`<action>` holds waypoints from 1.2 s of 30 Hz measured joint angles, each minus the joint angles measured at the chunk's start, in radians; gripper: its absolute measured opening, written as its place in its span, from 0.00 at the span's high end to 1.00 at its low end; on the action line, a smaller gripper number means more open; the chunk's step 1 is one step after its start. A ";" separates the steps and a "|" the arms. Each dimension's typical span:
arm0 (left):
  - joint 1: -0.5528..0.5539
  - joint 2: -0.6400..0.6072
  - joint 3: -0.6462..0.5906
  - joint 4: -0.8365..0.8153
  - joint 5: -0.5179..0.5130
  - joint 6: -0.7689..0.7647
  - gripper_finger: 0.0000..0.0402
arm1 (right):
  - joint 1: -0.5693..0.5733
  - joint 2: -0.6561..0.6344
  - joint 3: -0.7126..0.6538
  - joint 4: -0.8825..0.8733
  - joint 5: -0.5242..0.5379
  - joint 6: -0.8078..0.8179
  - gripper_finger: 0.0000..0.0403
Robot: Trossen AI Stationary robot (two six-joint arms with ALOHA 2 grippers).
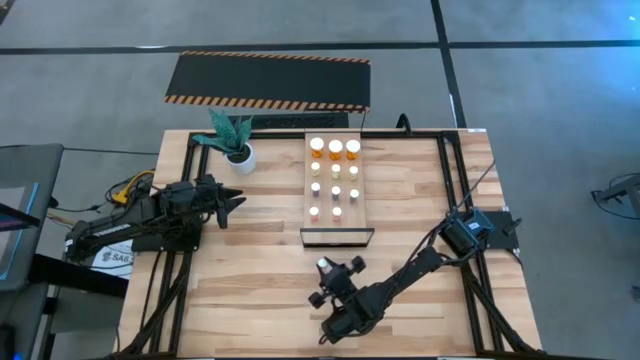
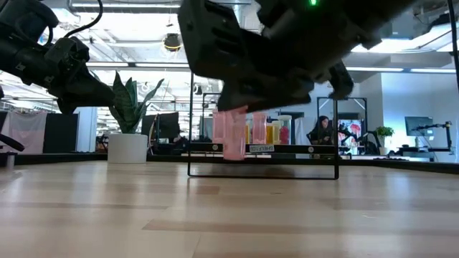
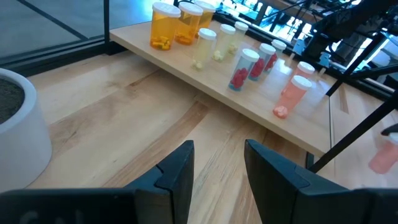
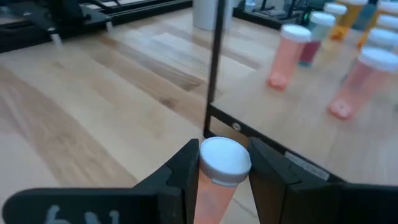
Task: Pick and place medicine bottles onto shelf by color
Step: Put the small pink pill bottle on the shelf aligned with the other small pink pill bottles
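right end effector | pinching pink bottle between fingers (white-capped) | near shelf

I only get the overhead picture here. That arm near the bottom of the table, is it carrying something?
Observer: Yes. The right gripper is shut on a pink bottle with a white cap.
Operator: Where is it heading?
Observer: It faces the dark frame at the shelf's near end; two more pink bottles stand just beyond.
Operator: And the other arm?
Observer: The left gripper holds nothing; it looks past a white pot at the orange bottles.
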 joint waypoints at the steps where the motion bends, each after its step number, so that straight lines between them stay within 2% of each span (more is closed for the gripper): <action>1: 0.000 0.000 0.000 0.000 0.000 0.000 0.68 | 0.000 0.000 -0.009 -0.003 0.000 0.026 0.68; 6: 0.000 0.000 0.000 0.000 0.000 0.000 0.68 | 0.000 0.000 -0.040 -0.005 0.001 0.105 0.68; 17: 0.000 0.000 0.000 0.000 0.000 0.000 0.68 | -0.001 0.000 -0.053 -0.038 0.000 0.082 0.68; 36: 0.000 0.000 0.000 0.000 0.000 0.000 0.68 | -0.049 0.002 -0.053 -0.069 -0.074 0.071 0.68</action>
